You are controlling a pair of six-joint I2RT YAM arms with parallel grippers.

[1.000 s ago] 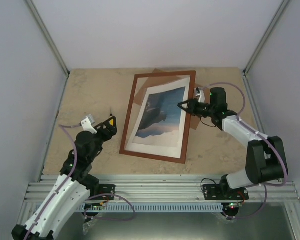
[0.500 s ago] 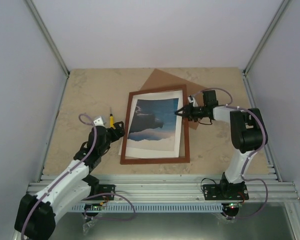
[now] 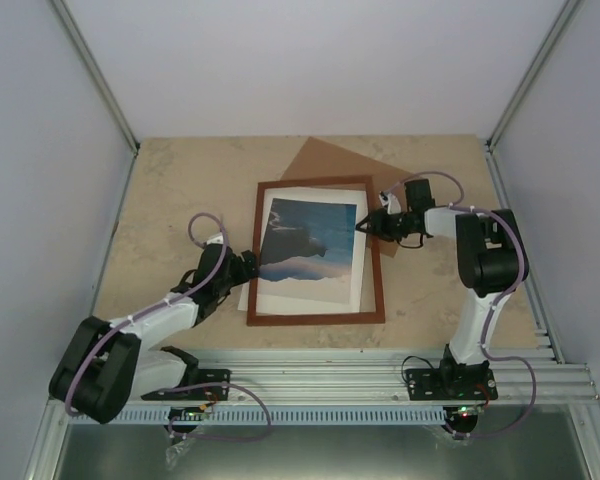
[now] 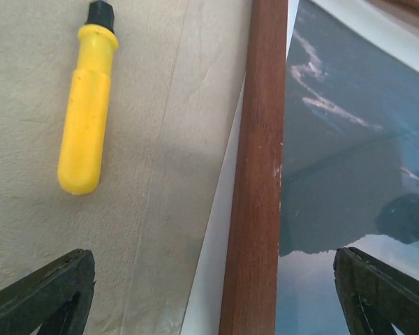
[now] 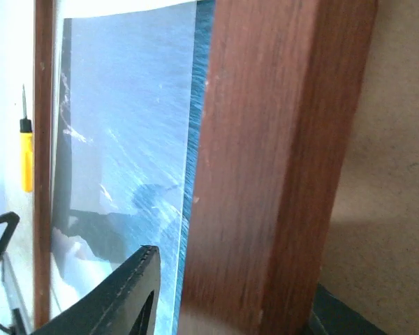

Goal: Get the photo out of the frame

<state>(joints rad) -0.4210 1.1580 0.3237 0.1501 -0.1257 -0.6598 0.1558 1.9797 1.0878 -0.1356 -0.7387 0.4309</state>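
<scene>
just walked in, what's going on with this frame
Two robot arms are working on the frame, which lies flat on the table with the photo showing inside it. The right gripper straddles its right rail; the left gripper hangs open over the left rail. The photo is not yet out.

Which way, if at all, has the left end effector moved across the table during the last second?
Yes. The left end effector has moved right, away from the left edge of the table, and now sits at the left side of the frame.

The beige table (image 3: 160, 190) carries the frame (image 3: 315, 318), a brown board (image 3: 325, 158) and a yellow screwdriver (image 4: 87, 112).
</scene>
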